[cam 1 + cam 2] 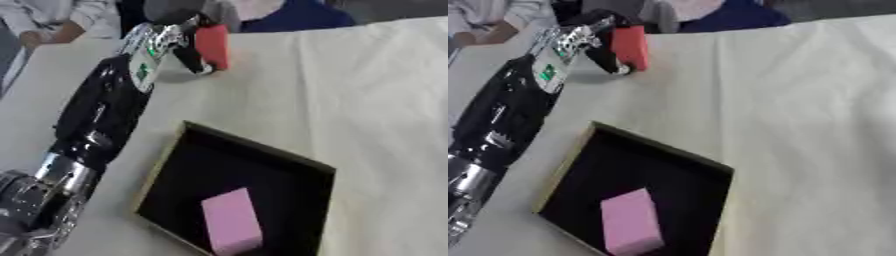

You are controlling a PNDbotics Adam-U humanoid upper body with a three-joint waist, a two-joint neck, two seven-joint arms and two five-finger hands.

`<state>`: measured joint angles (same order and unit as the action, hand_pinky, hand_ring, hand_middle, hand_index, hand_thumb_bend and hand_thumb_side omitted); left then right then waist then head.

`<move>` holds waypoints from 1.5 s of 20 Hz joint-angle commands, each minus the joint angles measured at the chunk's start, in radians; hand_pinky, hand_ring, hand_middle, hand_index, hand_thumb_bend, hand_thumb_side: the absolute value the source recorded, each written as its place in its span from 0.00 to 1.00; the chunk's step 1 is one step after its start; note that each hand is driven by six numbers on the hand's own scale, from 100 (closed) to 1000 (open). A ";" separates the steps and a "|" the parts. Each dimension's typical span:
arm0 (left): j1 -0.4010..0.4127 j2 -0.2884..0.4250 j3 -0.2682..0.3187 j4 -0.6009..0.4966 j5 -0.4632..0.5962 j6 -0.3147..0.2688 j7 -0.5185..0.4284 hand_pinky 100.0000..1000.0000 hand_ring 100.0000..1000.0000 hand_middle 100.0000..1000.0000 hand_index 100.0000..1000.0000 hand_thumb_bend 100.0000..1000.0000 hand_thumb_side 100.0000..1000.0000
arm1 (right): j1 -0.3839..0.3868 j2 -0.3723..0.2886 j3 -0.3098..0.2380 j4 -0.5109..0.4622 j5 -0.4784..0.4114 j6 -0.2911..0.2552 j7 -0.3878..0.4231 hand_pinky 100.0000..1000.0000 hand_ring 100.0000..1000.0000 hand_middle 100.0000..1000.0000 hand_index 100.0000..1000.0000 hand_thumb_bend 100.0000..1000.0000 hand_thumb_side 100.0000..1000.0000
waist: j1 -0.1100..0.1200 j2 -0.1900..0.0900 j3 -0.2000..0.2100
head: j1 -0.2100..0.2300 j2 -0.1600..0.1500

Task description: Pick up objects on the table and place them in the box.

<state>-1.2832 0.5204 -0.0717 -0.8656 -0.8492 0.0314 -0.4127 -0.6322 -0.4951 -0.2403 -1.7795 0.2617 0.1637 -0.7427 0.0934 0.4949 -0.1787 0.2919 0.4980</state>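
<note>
Red rectangular block (pixel 212 46) sits upright in the left hand (pixel 179 47), fingers curled round it, at the tabletop's (pixel 367 100) far side. Looks light and rigid, probably foam; gripping its flat sides seems right. The black open box (pixel 175 150), below the hand, holds a pink block (pixel 232 220).

Red block (pixel 213 46). Left hand (pixel 179 42): black fingers, silver joints; black forearm (pixel 105 107) with green-white label. Box (pixel 325 167): black inside, tan rim. Pink block (pixel 232 221) in box. Tablecloth (pixel 367 90): plain cream.
</note>
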 commanded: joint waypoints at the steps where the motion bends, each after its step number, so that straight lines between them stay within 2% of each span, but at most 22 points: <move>1: -0.013 0.031 -0.015 -0.047 0.031 -0.009 -0.009 0.55 0.41 0.44 0.60 0.19 0.00 | -0.004 -0.024 -0.009 -0.009 0.011 0.001 0.003 0.80 0.75 0.57 0.67 0.00 0.60 | -0.010 -0.043 0.002 | -0.017 0.016; 8: 0.000 0.029 -0.052 -0.114 0.089 0.012 0.002 0.53 0.39 0.43 0.60 0.12 0.00 | 0.010 -0.002 -0.006 -0.025 0.045 0.003 0.009 0.80 0.74 0.57 0.67 0.00 0.60 | -0.018 -0.076 0.014 | -0.071 0.045; 12: 0.015 0.029 -0.086 -0.179 0.135 0.013 0.001 0.52 0.39 0.42 0.59 0.12 0.00 | 0.020 0.011 -0.005 -0.036 0.067 0.007 0.012 0.80 0.74 0.57 0.67 0.00 0.60 | -0.023 -0.098 0.020 | -0.084 0.067; 18: 0.058 0.024 -0.151 -0.323 0.213 0.031 0.042 0.51 0.36 0.41 0.57 0.04 0.00 | 0.039 0.031 -0.002 -0.056 0.101 0.010 0.018 0.80 0.74 0.57 0.67 0.00 0.60 | -0.029 -0.135 0.040 | -0.097 0.115; 24: 0.123 0.036 -0.237 -0.490 0.280 0.022 0.110 0.52 0.37 0.41 0.57 0.08 0.00 | 0.060 0.054 0.001 -0.077 0.136 0.015 0.023 0.80 0.74 0.57 0.67 0.00 0.61 | -0.038 -0.172 0.064 | -0.120 0.169; 27: 0.157 0.049 -0.274 -0.576 0.276 -0.006 0.130 0.53 0.38 0.42 0.58 0.13 0.00 | 0.073 0.062 0.000 -0.086 0.150 0.019 0.022 0.80 0.74 0.58 0.67 0.00 0.61 | -0.043 -0.190 0.077 | -0.133 0.190; 28: 0.171 0.052 -0.286 -0.605 0.276 -0.014 0.134 0.53 0.38 0.42 0.58 0.19 0.00 | 0.077 0.065 0.000 -0.089 0.155 0.021 0.022 0.80 0.74 0.58 0.67 0.00 0.61 | -0.045 -0.195 0.082 | -0.136 0.195; 29: 0.185 0.055 -0.296 -0.636 0.276 -0.020 0.137 0.53 0.38 0.42 0.58 0.15 0.00 | 0.081 0.068 -0.001 -0.092 0.159 0.022 0.021 0.80 0.74 0.58 0.67 0.00 0.61 | -0.047 -0.199 0.087 | -0.140 0.200; 30: 0.198 0.058 -0.306 -0.667 0.275 -0.024 0.139 0.53 0.38 0.42 0.58 0.15 0.00 | 0.085 0.071 -0.003 -0.094 0.162 0.024 0.020 0.80 0.74 0.58 0.67 0.00 0.61 | -0.050 -0.203 0.092 | -0.144 0.205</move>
<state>-1.0721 0.5476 -0.3715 -1.4841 -0.5771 0.0174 -0.2802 -0.5386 -0.4122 -0.2387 -1.8488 0.4124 0.1857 -0.7217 0.0497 0.3146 -0.0852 0.1538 0.6904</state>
